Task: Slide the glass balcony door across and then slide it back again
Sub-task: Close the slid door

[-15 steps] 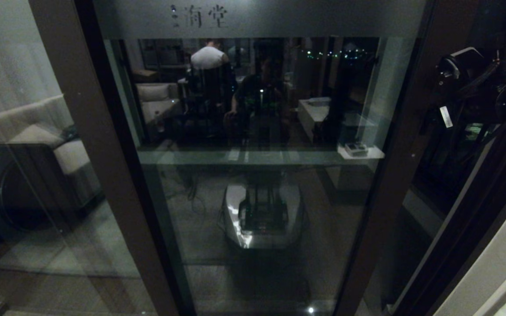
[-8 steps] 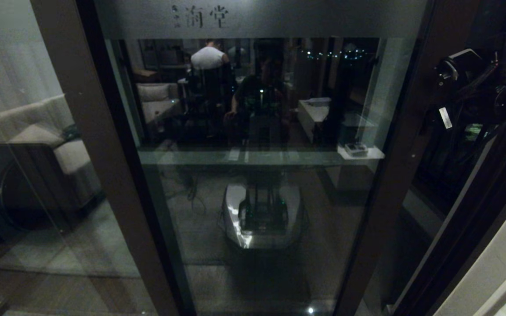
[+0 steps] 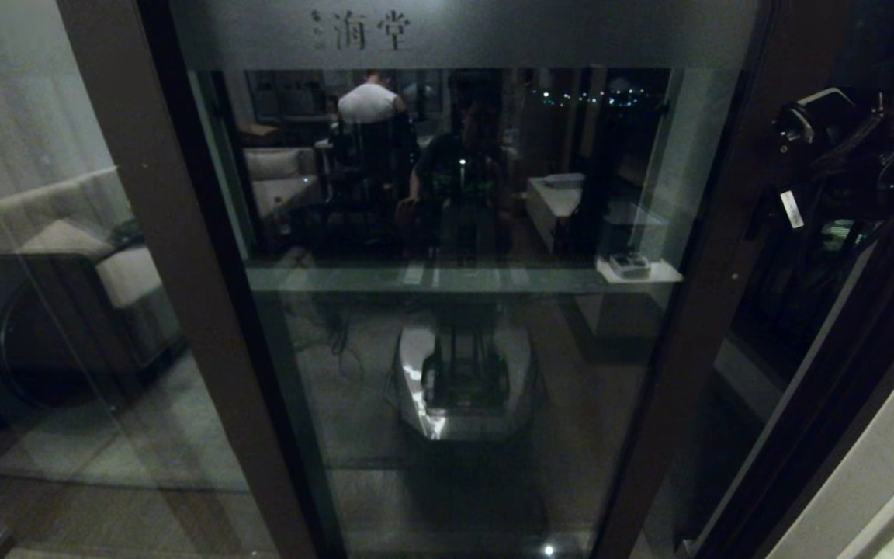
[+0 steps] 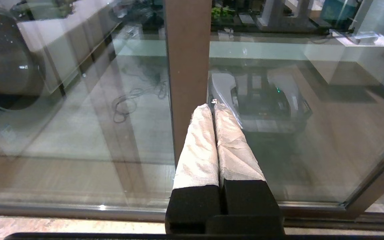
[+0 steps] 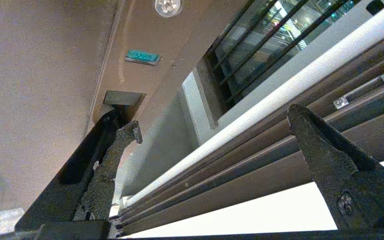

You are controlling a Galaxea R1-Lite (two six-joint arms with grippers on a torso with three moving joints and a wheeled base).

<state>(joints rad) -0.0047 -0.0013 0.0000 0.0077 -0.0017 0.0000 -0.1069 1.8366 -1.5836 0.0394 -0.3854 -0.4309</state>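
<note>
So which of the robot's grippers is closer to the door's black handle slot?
Right. The right gripper is open with one finger in the recessed handle; the left gripper hangs shut, facing the other frame post.

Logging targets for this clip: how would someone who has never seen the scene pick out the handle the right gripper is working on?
Start from the glass balcony door, the tall panel with the frosted band of characters on top. Follow its brown stile on the robot's right. The handle is the narrow black recess there, one finger of the open right gripper hooked inside; a small teal sticker sits nearby.
</note>
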